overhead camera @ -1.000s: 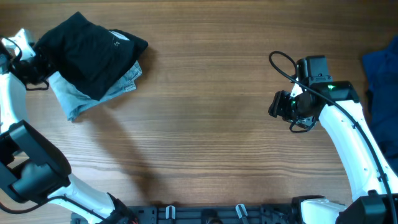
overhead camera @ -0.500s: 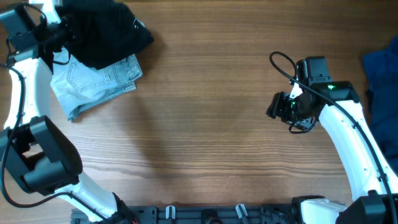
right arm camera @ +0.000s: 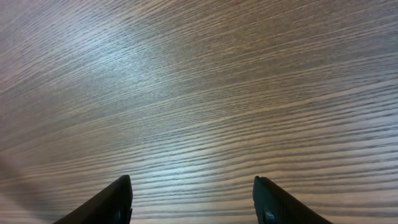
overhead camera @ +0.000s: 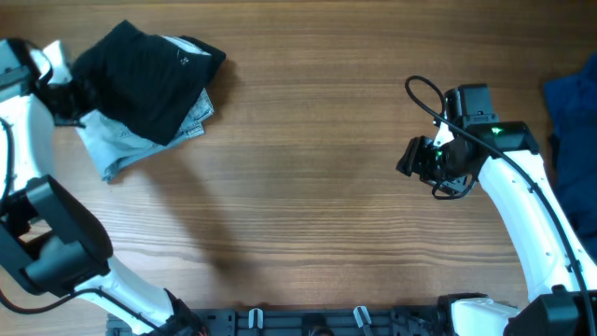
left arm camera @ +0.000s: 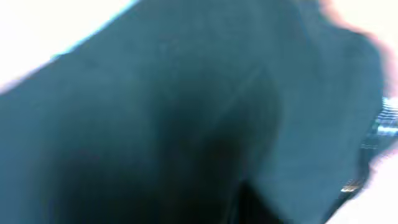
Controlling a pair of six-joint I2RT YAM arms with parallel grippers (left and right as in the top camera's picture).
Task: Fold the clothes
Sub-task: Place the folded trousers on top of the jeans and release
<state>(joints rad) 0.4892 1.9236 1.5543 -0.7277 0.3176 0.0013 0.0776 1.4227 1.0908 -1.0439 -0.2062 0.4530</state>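
- Black garment (overhead camera: 149,75) in a loose heap at the far left of the table (overhead camera: 308,187), draped over pale jeans (overhead camera: 117,149), with the left gripper (overhead camera: 73,93) at its left edge.
- Cannot tell the left gripper's state, apart or clamped: nothing in the left wrist view but the garment, blurred and hard against the lens.
- If clamped on one layer only: likely unrolling of the heap on a lift, with a twisted, uneven fold as the result.
- If clamped through to the denim: risk of dragging the jeans along and spoiling their flat shape.
- So far to the left, with the table edge out of view: risk of pulling the garment outward and over the side, beyond easy reach.
- Right gripper (overhead camera: 408,157) hovering over bare wood with fingers (right arm camera: 121,199) apart, well apart from the garment: no second hold, hence probable sagging and bunching in a one-armed spread.
- Blocked left wrist camera: poor odds of judging the grip or finding a hem, and a possible miss of the waistband.
- Blue cloth (overhead camera: 571,103) at the right edge, near the right arm: possible snag on a wide swing.
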